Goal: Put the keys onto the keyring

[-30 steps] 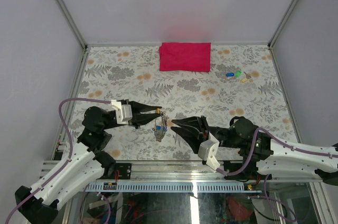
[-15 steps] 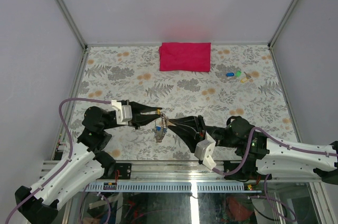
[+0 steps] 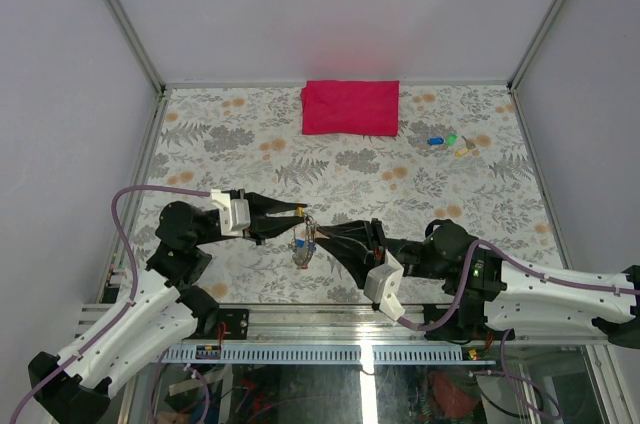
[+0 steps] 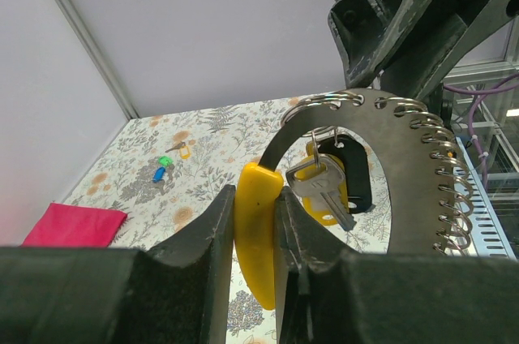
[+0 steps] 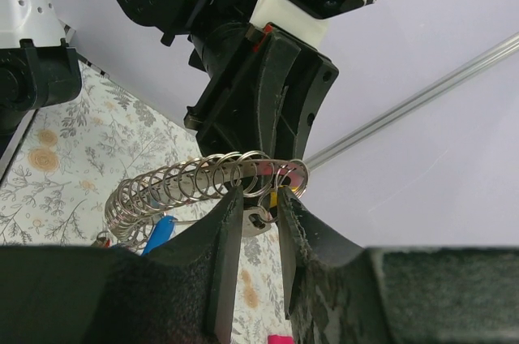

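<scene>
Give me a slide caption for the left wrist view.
Left jaws clamp a yellow tag; a silver key hangs from a ring-lined dark crescent.

I see a silvery key [image 4: 324, 191] hanging from a thin wire keyring [image 4: 323, 135], the bunch held up by a yellow tag [image 4: 258, 238]. Loose keys [image 3: 447, 143], blue, green, perhaps yellow, lie far right on the tabletop [image 3: 230, 134].

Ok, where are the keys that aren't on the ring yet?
In the top view the loose keys lie at the far right of the table, just right of the red cloth, near the back edge.
</scene>
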### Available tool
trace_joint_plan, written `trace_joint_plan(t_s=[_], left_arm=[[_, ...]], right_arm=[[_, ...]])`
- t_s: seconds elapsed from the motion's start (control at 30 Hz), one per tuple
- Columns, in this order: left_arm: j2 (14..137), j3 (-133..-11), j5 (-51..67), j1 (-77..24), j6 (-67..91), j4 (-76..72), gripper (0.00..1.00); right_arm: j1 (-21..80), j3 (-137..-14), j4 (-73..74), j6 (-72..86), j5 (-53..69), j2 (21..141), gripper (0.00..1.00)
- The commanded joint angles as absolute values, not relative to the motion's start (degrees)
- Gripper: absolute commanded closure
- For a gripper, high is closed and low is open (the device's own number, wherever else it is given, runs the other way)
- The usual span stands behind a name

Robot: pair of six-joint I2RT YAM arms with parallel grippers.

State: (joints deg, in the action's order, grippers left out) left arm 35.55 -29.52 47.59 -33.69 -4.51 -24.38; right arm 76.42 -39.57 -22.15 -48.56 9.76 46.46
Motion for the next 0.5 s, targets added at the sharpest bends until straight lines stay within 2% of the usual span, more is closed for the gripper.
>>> trace_joint_plan(t_s=[0.0, 0.47], left_arm=[[35.1, -30.6, 48.0, -33.4, -4.2, -27.4, 1.00], [34.6, -30.9, 47.4, -33.4, -5.0, -25.9, 1.00]], right_arm=[[76.8, -41.7, -25.5, -47.7, 10.3, 47.0, 0.70], [76.8, -41.6, -24.7, -46.8, 11.8, 46.5, 0.68]])
